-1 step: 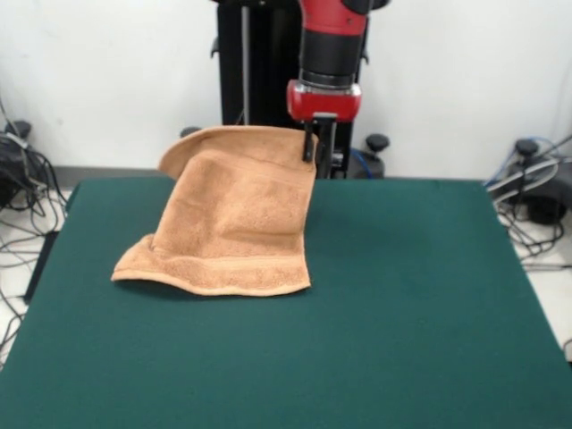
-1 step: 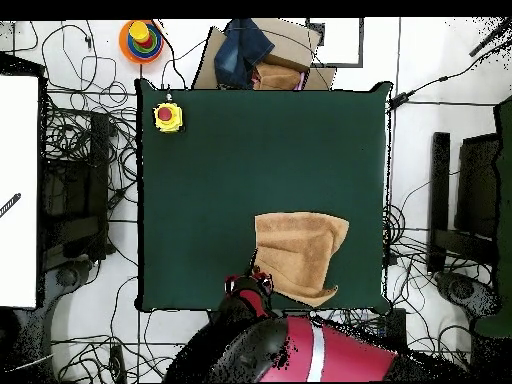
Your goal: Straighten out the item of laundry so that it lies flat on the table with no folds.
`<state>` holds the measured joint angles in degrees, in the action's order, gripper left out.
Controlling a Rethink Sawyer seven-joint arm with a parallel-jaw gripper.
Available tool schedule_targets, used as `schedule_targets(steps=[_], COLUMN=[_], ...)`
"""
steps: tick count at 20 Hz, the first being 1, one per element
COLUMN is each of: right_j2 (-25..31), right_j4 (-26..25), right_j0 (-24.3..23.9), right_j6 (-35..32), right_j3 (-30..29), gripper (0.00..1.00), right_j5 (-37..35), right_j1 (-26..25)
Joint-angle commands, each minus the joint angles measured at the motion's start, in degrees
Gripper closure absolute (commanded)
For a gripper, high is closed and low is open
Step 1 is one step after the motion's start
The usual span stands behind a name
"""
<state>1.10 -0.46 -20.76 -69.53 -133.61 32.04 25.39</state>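
Item: towel (image 1: 237, 214), peach-orange terry, one piece. Location: far half of the table (image 1: 402, 295), left of centre in the front view. One upper corner is held raised by the gripper (image 1: 318, 147); the cloth hangs from that corner as a slanting sheet, and only its lower hem, with the woven band, rests on the green top. The opposite upper corner is curled over to the left.

Gripper: one, black fingers below a red wrist; the fingers are seen clamped together on the towel's raised corner, near the far edge of the table.

Progress: the task is judged to be partway. The towel has been opened out of any bundle and no doubled layer is evident across its hanging face. Flatness has not been reached: most of the cloth is off the table and a bulge is present along the near-left hem. What remains, by estimate, is for the raised edge to be drawn away from the resting hem, lowered, and released.

Other things, overhead view: one yellow box with a red button (image 2: 168, 117) on a table corner; one coloured ring stacker (image 2: 142, 39) off the table; one cardboard box with dark cloth (image 2: 262, 55) beyond the table edge.
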Motion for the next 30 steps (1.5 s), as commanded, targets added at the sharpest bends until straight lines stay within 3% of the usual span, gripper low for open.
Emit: schedule_targets(steps=[1, 4, 6, 12, 23, 28, 30], right_j2=[1.3, 1.9, 1.9, -7.8, -11.7, -7.6, -5.6], right_j4=[3.6, 4.2, 7.3, 31.5, 57.9, 57.9, 51.0], right_j0=[0.1, 0.2, 2.7, 24.2, 48.9, 50.1, 47.0], right_j6=[-20.3, -20.7, -20.1, -14.5, -11.3, -16.0, -20.8], right_j3=[1.7, 0.8, -0.7, -1.9, 2.3, 5.4, 6.5], gripper=[1.0, 1.0, 1.0, 1.0, 1.0, 1.0, 1.0], right_j5=[2.6, 1.6, -2.2, -11.2, -17.2, -12.1, -7.5], right_j1=[-1.7, 0.0, 3.7, 8.0, 5.0, 2.2, 0.6])
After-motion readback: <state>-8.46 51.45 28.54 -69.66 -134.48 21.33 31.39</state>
